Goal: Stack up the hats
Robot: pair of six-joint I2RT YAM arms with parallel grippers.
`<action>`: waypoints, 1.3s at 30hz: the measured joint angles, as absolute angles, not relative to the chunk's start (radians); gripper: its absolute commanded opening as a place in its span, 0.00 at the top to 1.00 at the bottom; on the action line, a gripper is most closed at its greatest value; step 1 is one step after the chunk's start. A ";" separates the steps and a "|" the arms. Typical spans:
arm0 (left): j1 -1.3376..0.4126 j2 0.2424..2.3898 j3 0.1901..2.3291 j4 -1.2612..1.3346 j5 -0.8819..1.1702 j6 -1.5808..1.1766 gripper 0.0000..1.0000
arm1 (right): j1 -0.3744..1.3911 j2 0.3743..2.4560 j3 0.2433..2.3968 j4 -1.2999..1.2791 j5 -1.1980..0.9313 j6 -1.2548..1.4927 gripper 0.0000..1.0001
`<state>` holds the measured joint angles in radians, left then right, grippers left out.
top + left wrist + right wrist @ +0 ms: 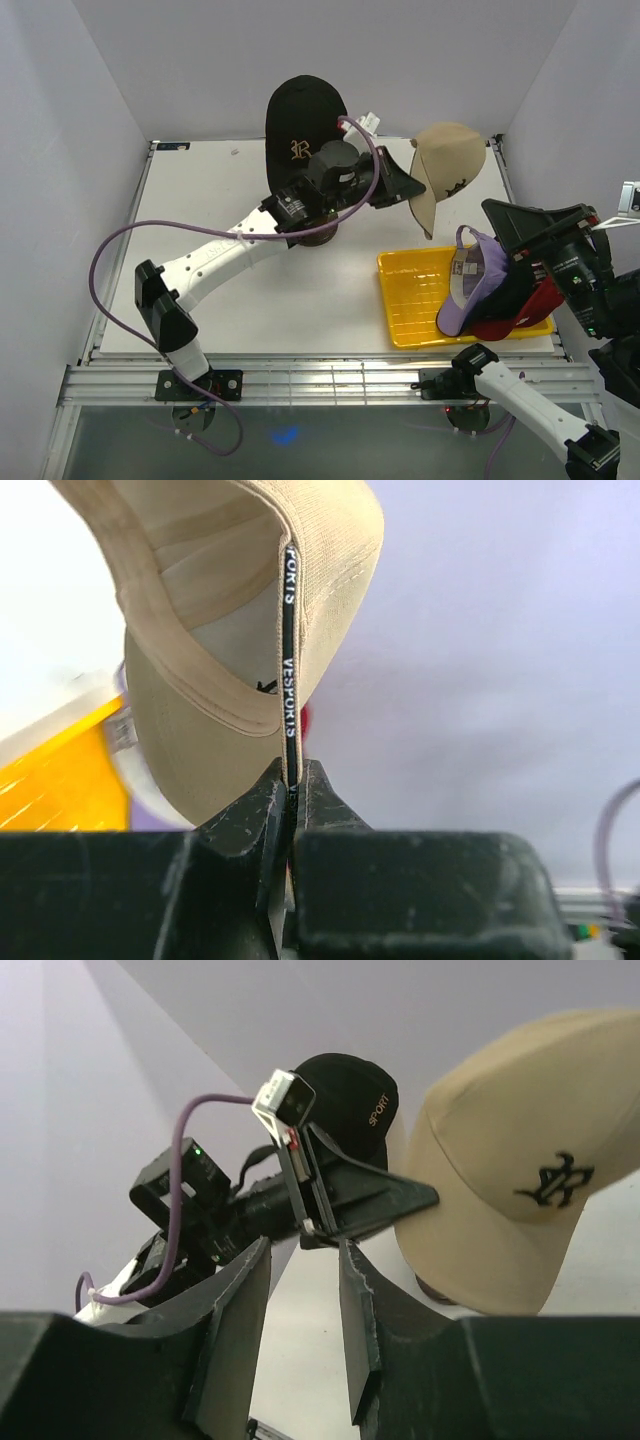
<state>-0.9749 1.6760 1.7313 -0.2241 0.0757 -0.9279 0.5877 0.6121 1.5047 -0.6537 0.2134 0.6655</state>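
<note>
Step in hand: tan cap (452, 160) in transfer. Left gripper (293, 780) has its jaws pinched shut on the cap's rim, with the cap aloft to the right of the black gold-R cap (305, 115). Right gripper (305, 1290) jaws are part-open and empty. Lavender cap (468, 290) lies in the yellow tray (405, 300). Next, probably: bring the tan cap to the right gripper, close that on it, release the left.

Overhead camera: fixed high behind the arm bases, looking down on the whole surface (200, 200). Left wrist camera: mounted directly behind the left gripper (293, 775), facing along it, very close to the tan cap (230, 630) just ahead. Right wrist camera: mounted behind the right gripper (303, 1260), facing the same tan cap from well back. All three views share that cap.
</note>
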 measured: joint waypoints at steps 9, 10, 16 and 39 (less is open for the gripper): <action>-0.816 1.727 1.906 -0.039 0.270 -1.034 1.00 | 0.588 0.639 1.485 -0.625 0.192 0.678 0.61; -0.799 1.728 1.915 -0.018 0.282 -1.048 1.00 | 0.588 0.640 1.477 -0.619 0.187 0.679 0.61; -0.694 1.717 1.902 0.118 0.344 -1.142 1.00 | 0.588 0.723 1.483 -0.574 0.103 0.681 0.60; -0.304 1.507 1.478 0.705 0.562 -1.710 1.00 | 0.543 1.235 1.835 -0.389 -0.176 0.711 0.21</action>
<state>-0.3042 1.5070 1.4776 0.7048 0.5625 -1.7103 0.5434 1.2354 1.8347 -0.3885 -0.1757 0.7113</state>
